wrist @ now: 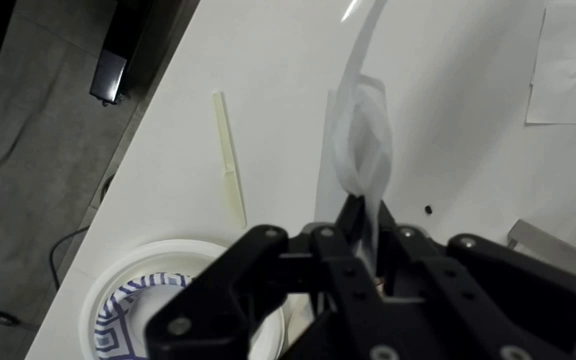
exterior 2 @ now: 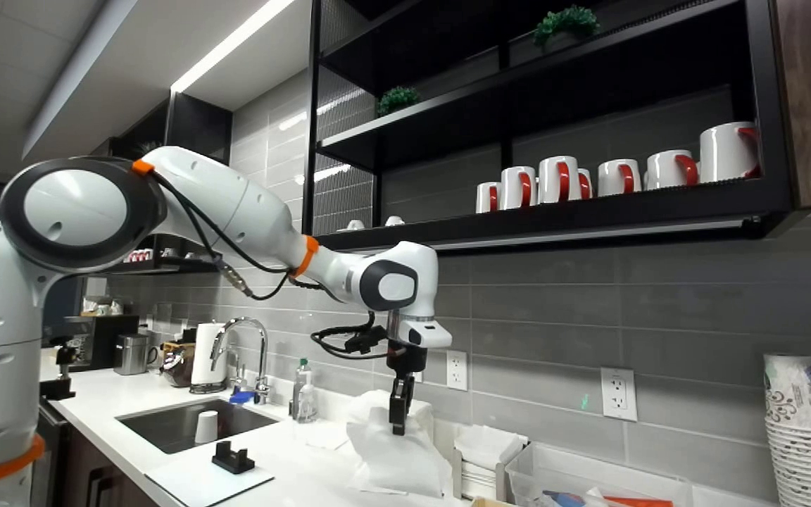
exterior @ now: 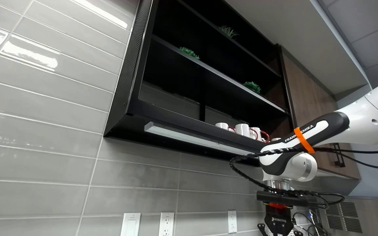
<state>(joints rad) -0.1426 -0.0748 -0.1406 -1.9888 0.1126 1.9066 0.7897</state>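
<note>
My gripper [exterior 2: 398, 427] points straight down over the white counter, its fingers shut on a thin white sheet [exterior 2: 405, 461] that looks like paper. In the wrist view the sheet [wrist: 380, 130] rises from between the fingertips as a folded loop, and part of it runs back between the fingers. It hangs crumpled below and around the fingertips in an exterior view. A pale plastic knife [wrist: 230, 165] lies on the counter to one side of the gripper. Nearby, partly hidden by the gripper, are white plates or bowls [wrist: 100, 290] with a blue pattern inside.
Beside the sheet are a napkin holder [exterior 2: 490, 451] and a clear bin [exterior 2: 574, 468] with small items. A stack of paper cups [exterior 2: 807, 436] stands by the wall. The sink [exterior 2: 243, 417] is nearer the arm's base. Mugs [exterior 2: 557, 179] line the black shelf [exterior 2: 588, 215] above.
</note>
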